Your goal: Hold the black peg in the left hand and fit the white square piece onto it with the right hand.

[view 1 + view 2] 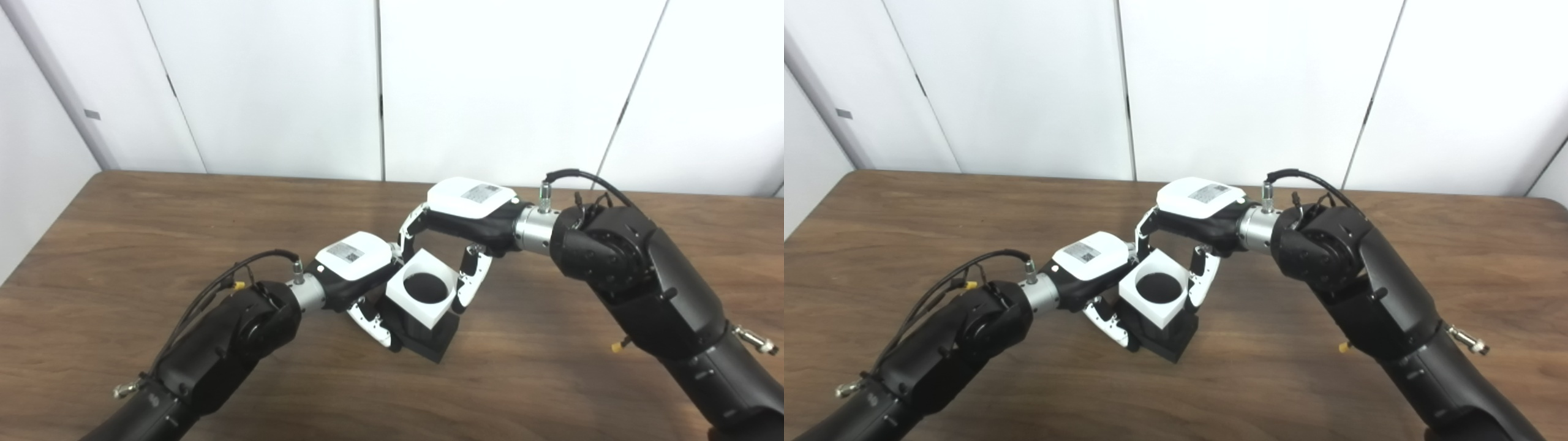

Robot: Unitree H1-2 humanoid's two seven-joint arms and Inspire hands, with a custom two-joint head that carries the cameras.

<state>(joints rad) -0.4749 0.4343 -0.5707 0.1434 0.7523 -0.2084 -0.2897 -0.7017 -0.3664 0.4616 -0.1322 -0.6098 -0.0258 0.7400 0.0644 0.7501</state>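
Note:
The black peg piece (432, 338) rests with its square base on the brown table (122, 245), tilted toward me. My left hand (358, 269) is shut on it from the left, fingers curled along its near-left side. The white square piece (424, 291) sits over the peg; the peg's black top (426, 288) fills its round hole. My right hand (465, 223) arches over the white piece from behind, one finger at its back left corner and another pressing its right side, shut on it.
White wall panels (1237, 86) rise behind the table's far edge. Bare wood lies to the left, right and front of the hands. Both black forearms (649, 282) slant in from the lower corners.

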